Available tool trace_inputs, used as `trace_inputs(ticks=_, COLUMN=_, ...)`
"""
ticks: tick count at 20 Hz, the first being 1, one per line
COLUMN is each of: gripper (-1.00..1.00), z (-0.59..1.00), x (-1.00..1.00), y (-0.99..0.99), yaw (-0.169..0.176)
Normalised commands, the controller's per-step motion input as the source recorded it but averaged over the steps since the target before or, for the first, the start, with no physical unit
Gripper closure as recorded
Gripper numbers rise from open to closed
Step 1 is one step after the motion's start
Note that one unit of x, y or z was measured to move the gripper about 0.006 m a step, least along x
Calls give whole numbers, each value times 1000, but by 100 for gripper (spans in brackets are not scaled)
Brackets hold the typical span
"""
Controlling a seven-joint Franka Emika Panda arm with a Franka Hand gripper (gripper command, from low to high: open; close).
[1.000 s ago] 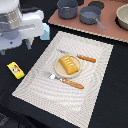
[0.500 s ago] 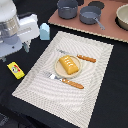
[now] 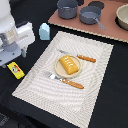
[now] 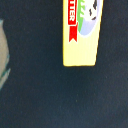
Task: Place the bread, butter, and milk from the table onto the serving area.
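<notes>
You saw a glossy white, rounded robot arm (image 3: 11, 30) with a blocky white head and dark grey underside parts.

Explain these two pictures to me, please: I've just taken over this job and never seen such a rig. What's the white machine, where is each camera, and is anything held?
The white machine at the exterior view's left is a single robot arm; its end effector is the grasping part at its tip. The wider picture comes from a camera off the arm; the close-up comes from a camera on the wrist, looking down.

On the dark table lies the striped serving area, with a plate between a fork and a knife. The bread already sits on that plate. The milk stands just off the mat's far corner. The butter lies on the table beside the mat, under the arm.

The board behind carries grey pots.

Nothing appears to be held, though I cannot tell whether the end effector is open.
</notes>
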Motion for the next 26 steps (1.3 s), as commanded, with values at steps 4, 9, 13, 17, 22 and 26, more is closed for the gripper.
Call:
trace_inputs(ticks=4, gripper=-100, z=-405, x=-143, y=0, yaw=40)
trace_inputs(ticks=9, gripper=-100, z=-407, x=-202, y=0, yaw=37)
trace_inputs(ticks=13, gripper=-100, z=-348, x=-339, y=-6, yaw=32)
trace_inputs(ticks=17, gripper=-100, z=-275, x=-381, y=-41, yaw=29)
trace_inputs(ticks=22, gripper=-100, z=-226, x=-405, y=-53, yaw=24)
trace_inputs(ticks=26, gripper=100, z=-228, x=-321, y=-20, yaw=24)
